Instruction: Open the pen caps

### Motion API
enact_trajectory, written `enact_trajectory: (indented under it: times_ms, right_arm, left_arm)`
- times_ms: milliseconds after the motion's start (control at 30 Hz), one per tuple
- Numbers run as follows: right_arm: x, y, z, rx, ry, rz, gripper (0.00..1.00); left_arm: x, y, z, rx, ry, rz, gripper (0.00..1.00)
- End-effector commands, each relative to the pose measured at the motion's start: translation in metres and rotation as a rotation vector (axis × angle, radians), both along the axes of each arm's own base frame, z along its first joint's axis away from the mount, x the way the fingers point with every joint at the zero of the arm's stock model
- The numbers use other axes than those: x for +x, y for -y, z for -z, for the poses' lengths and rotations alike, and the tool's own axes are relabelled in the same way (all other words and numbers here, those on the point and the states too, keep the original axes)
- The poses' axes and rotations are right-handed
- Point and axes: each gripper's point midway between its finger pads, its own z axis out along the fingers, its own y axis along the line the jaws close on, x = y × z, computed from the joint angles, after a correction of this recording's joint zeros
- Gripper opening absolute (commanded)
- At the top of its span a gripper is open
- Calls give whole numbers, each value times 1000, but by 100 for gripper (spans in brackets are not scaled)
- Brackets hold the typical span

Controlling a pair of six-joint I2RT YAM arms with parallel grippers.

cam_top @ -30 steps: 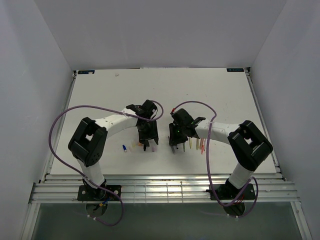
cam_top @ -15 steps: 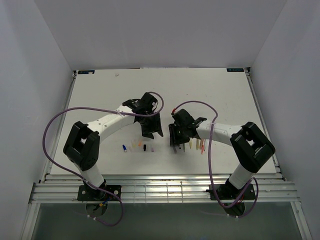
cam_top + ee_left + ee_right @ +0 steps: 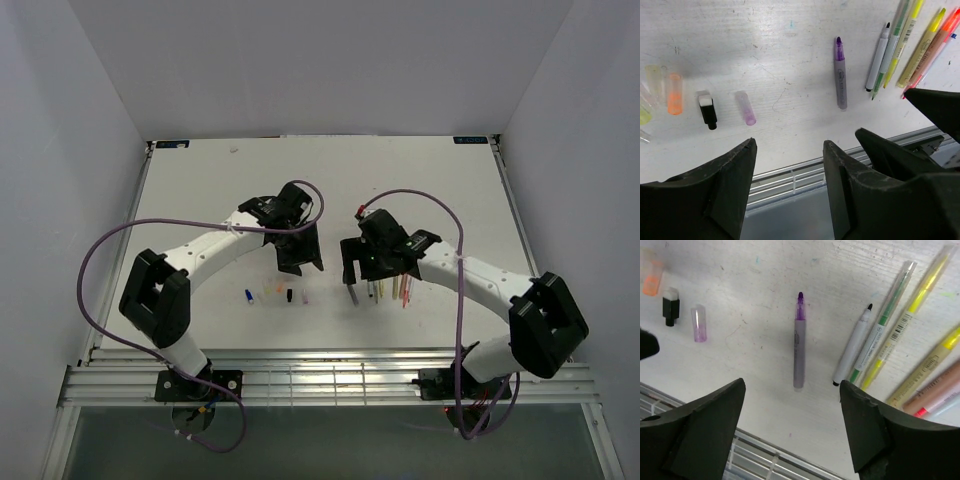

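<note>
Left wrist view, pen caps (image 3: 745,107) short tubes, lilac, black-white, orange, left gripper (image 3: 788,146) and right gripper (image 3: 792,385) parted, empty.

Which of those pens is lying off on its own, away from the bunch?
The grey pen with the purple tip: it lies alone, with a clear gap between it and the white pen that starts the cluster.

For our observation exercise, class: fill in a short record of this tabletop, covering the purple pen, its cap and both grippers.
pen: slim purple felt-tip pen, uncapped, flat on white table
cap: short clear purple plastic cap, loose, apart from pen
left gripper: open, empty
right gripper: open, empty, over pen
</note>
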Motion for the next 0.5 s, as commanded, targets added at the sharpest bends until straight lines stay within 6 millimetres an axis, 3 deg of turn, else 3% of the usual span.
enact_trajectory:
  times_ms: [0, 167, 367, 467]
  right_arm:
    - [-4, 16, -23, -25, 41, 20, 90]
    - [-18, 36, -42, -18, 74, 55, 90]
    - [-53, 57, -35, -16, -4, 50, 90]
    - [-73, 54, -33, 97, -23, 8, 90]
  left_arm:
    - [9, 2, -32, -41, 102, 4, 66]
    - [8, 5, -42, -86, 139, -1, 71]
    - [-4, 9, -35, -164, 110, -27, 75]
    - [-9, 14, -36, -239, 124, -26, 92]
